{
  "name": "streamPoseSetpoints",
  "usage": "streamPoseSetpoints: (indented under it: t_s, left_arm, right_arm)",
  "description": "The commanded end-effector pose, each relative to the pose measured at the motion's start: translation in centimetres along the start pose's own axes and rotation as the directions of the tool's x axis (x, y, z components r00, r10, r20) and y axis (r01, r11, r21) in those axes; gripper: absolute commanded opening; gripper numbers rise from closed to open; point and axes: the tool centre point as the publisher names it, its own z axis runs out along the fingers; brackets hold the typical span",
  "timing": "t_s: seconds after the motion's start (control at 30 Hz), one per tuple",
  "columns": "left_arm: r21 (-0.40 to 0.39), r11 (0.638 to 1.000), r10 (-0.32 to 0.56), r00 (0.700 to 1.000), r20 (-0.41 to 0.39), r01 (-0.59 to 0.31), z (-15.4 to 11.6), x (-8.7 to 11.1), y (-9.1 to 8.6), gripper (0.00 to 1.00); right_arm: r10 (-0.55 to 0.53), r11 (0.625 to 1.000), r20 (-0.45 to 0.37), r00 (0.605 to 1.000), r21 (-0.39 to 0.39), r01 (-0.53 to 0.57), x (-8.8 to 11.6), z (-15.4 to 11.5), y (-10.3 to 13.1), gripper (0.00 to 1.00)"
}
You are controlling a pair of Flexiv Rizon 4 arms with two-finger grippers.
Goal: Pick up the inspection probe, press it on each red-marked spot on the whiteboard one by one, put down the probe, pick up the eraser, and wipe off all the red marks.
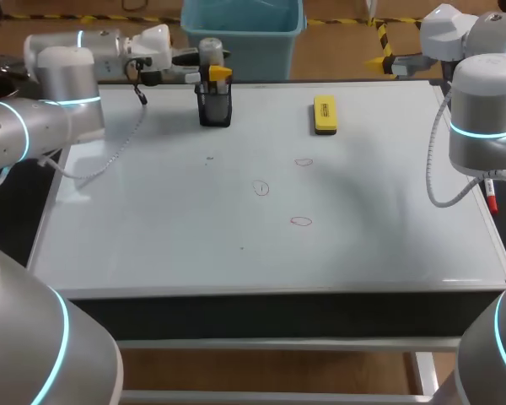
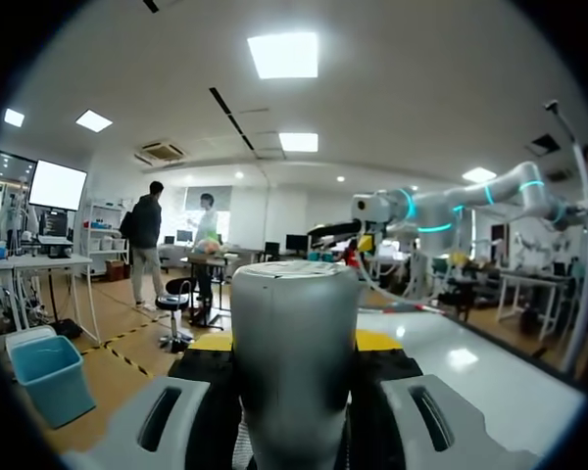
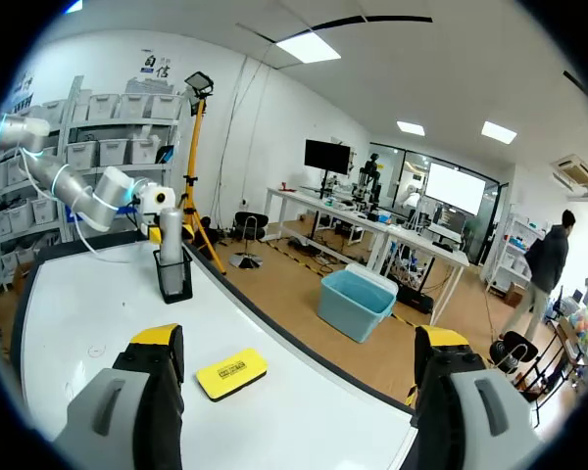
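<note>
The whiteboard (image 1: 152, 211) lies open around the red marks (image 1: 301, 221); the holder (image 1: 214, 108) with the probe (image 1: 209, 48), and the eraser (image 1: 324, 114), stand along its far edge.

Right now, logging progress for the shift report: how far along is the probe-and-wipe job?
Nothing looks finished. In hand: the left gripper is at the probe, which stands in its black holder. Left: pressing each red mark on the whiteboard, returning the probe, then wiping with the yellow eraser, untouched.
</note>
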Motion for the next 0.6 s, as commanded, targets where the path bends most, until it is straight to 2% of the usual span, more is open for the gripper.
streamPoseSetpoints:
  t_s: [0.03, 0.33, 0.47, 0.6]
  left_arm:
    - [0.006, 1.000, 0.012, 1.000, -0.005, -0.012, -0.4, 0.0, -0.8, 0.00]
    - [-0.001, 1.000, 0.023, 0.999, -0.022, -0.023, -0.8, 0.0, -2.7, 0.00]
    - [-0.027, 1.000, -0.012, 1.000, -0.023, 0.011, -0.7, -0.1, -3.9, 0.00]
    - [-0.025, 1.000, 0.005, 1.000, -0.007, -0.005, -0.7, -0.2, -5.4, 0.00]
  right_arm:
    - [0.000, 1.000, -0.001, 1.000, 0.001, 0.000, -0.1, 0.0, 0.0, 1.00]
    - [0.000, 1.000, -0.001, 1.000, 0.001, 0.000, -0.1, 0.0, 0.0, 1.00]
    - [0.000, 1.000, -0.001, 1.000, 0.001, 0.000, -0.1, 0.0, 0.0, 1.00]
    - [0.000, 1.000, -0.001, 1.000, 0.001, 0.000, -0.1, 0.0, 0.0, 1.00]
